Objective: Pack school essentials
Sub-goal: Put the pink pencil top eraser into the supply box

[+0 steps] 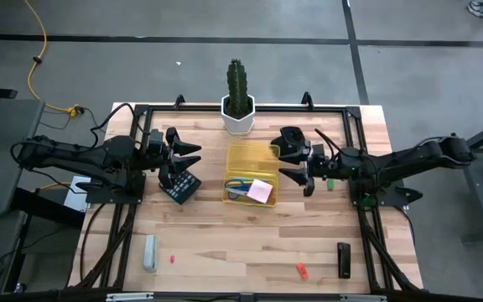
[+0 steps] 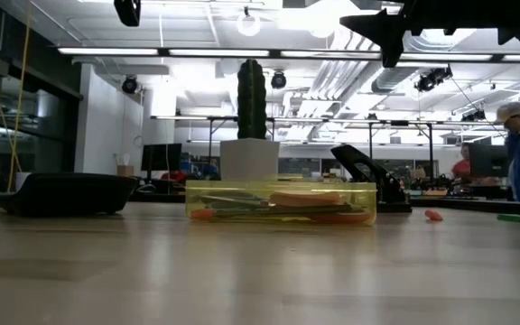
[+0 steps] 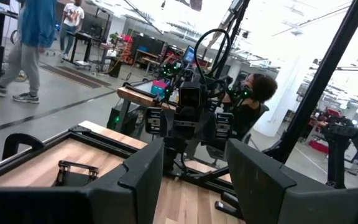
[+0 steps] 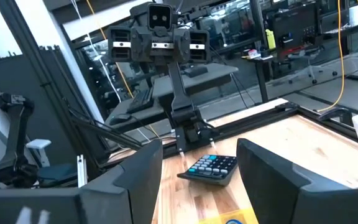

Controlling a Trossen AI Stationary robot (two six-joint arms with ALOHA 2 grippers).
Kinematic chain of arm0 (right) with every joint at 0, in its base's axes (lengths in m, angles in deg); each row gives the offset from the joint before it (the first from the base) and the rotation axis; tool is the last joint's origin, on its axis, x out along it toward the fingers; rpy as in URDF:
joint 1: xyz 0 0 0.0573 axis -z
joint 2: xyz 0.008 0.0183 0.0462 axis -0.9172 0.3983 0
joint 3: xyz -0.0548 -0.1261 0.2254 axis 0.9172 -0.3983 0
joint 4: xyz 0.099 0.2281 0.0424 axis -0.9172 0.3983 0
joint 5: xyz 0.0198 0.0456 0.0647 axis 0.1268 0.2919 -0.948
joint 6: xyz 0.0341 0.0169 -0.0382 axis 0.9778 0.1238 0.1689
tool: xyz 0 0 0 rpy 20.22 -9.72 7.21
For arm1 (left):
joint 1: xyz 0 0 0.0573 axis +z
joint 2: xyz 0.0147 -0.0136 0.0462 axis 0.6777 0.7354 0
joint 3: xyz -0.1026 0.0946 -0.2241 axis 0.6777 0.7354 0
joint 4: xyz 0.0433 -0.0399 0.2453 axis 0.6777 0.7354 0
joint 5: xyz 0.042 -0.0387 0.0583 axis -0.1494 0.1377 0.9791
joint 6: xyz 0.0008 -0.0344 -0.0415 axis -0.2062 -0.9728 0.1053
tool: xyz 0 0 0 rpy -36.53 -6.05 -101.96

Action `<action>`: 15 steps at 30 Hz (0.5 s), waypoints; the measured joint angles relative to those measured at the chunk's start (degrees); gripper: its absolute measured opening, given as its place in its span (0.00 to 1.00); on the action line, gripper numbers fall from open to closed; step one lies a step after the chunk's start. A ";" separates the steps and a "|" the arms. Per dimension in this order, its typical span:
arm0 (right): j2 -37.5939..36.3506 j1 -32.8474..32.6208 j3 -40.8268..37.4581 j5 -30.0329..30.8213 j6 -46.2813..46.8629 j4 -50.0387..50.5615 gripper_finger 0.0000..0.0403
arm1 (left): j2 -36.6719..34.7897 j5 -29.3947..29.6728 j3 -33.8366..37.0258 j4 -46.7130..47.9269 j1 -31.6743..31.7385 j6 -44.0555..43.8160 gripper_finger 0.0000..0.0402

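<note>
A clear yellow box (image 1: 250, 159) sits mid-table and holds blue-handled scissors (image 1: 239, 184) and a pink sticky-note pad (image 1: 261, 190). In the low view the box (image 2: 281, 201) also shows reddish pieces inside. Loose on the table are a green piece (image 1: 329, 182) and two red pieces (image 1: 173, 259) (image 1: 302, 271). My left gripper (image 1: 188, 155) hovers open to the left of the box, above a calculator (image 1: 180, 185). My right gripper (image 1: 287, 156) hovers open at the box's right side. Both wrist views show the fingers apart, left (image 3: 194, 180) and right (image 4: 197, 180), with nothing between them. No pencil shows.
A cactus in a white pot (image 1: 238, 105) stands behind the box at the far edge. A grey oblong object (image 1: 150, 252) and a black one (image 1: 343, 259) lie near the front edge. A black frame borders the table. People are in the room beyond.
</note>
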 joint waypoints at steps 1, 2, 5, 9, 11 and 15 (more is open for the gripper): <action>0.00 0.00 0.00 0.00 0.02 -0.02 0.50 | 0.00 0.01 0.00 0.00 0.00 0.00 0.42; 0.00 0.00 0.00 0.00 0.02 -0.02 0.50 | 0.00 0.01 0.00 0.00 0.00 0.00 0.42; 0.00 0.00 0.00 0.00 0.02 -0.02 0.50 | 0.00 -0.01 0.00 0.00 0.00 0.00 0.42; 0.00 0.00 0.00 0.00 0.02 -0.02 0.50 | 0.00 0.01 0.00 0.00 0.00 0.00 0.42; 0.00 0.00 0.00 0.00 0.06 -0.02 0.50 | 0.00 0.01 0.00 0.01 0.00 0.00 0.42; 0.00 0.00 0.00 -0.02 0.19 -0.02 0.50 | 0.00 -0.01 0.00 1.37 -0.02 -0.51 0.42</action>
